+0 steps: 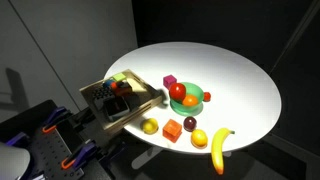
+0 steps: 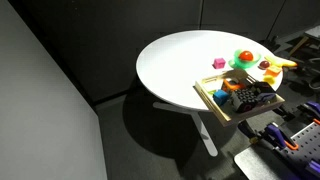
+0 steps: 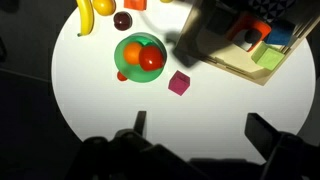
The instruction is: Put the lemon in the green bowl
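The lemon [image 1: 150, 126] is small and pale yellow-green. It lies on the white table near the front edge, beside a red cube [image 1: 172, 130]. It is almost out of the wrist view. The green bowl [image 1: 197, 104] stands mid-table and holds a red and an orange fruit; it also shows in the wrist view [image 3: 122, 63] and in an exterior view [image 2: 243, 62]. My gripper [image 3: 200, 140] is open and empty, high above bare table, well away from the bowl. I cannot make it out in the exterior views.
A wooden tray [image 1: 108, 88] with blocks and a dark object sits at the table's edge, next to the bowl. A magenta cube [image 3: 179, 82], a dark plum [image 1: 190, 123], a golden-yellow fruit [image 1: 199, 138] and a banana [image 1: 220, 148] lie around the bowl.
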Controlling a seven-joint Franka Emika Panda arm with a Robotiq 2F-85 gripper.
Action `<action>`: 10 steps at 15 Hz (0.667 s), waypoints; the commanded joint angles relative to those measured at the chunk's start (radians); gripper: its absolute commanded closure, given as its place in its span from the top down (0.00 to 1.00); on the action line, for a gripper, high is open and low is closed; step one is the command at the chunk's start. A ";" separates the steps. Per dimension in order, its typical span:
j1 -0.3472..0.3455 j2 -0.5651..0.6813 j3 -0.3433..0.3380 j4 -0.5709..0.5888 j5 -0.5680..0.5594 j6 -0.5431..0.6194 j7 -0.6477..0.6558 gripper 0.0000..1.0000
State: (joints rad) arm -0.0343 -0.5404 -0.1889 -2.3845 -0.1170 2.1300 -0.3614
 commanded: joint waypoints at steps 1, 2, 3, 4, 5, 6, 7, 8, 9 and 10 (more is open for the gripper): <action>-0.006 0.001 0.005 0.003 0.004 -0.002 -0.003 1.00; -0.006 0.000 0.005 0.003 0.004 -0.002 -0.003 1.00; -0.006 0.000 0.005 0.003 0.004 -0.002 -0.003 1.00; -0.006 0.000 0.005 0.003 0.004 -0.002 -0.003 1.00; -0.006 0.000 0.005 0.003 0.004 -0.002 -0.003 1.00; -0.006 0.000 0.005 0.003 0.004 -0.002 -0.003 1.00; -0.005 0.007 0.008 0.011 0.005 -0.007 0.000 1.00; -0.005 0.014 0.012 0.018 0.005 -0.005 0.008 1.00; -0.005 0.024 0.019 0.027 0.003 -0.008 0.018 1.00; -0.007 0.032 0.026 0.033 0.000 -0.006 0.032 1.00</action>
State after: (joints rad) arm -0.0343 -0.5361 -0.1834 -2.3831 -0.1170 2.1299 -0.3569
